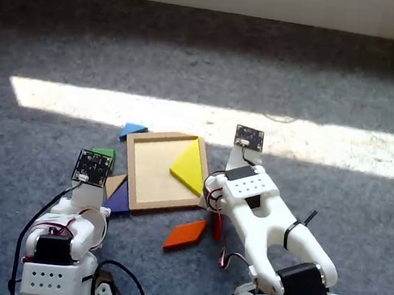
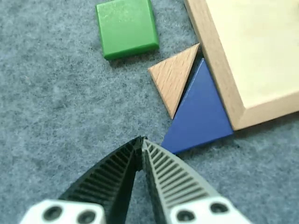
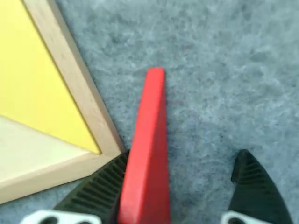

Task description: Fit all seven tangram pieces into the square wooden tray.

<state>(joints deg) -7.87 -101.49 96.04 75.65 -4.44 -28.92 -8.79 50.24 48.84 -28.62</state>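
The square wooden tray [image 1: 135, 173] lies mid-carpet with a yellow triangle [image 1: 189, 166] in its right corner. My left gripper [image 2: 141, 141] is shut and empty, its tips just short of a dark blue triangle [image 2: 200, 114] that lies against the tray's edge [image 2: 219, 79]. A wooden triangle [image 2: 175, 77] and a green square [image 2: 127, 28] lie just beyond. My right gripper [image 3: 182, 158] is open beside the tray corner [image 3: 105, 140]. A red piece [image 3: 147, 149] stands on edge between its fingers, leaning on one finger [image 3: 100, 186], with a wide gap to the other.
An orange parallelogram [image 1: 186, 234] lies on the carpet in front of the tray. A light blue triangle [image 1: 133, 130] sits at the tray's far left corner. A sunlit band crosses the carpet behind the tray.
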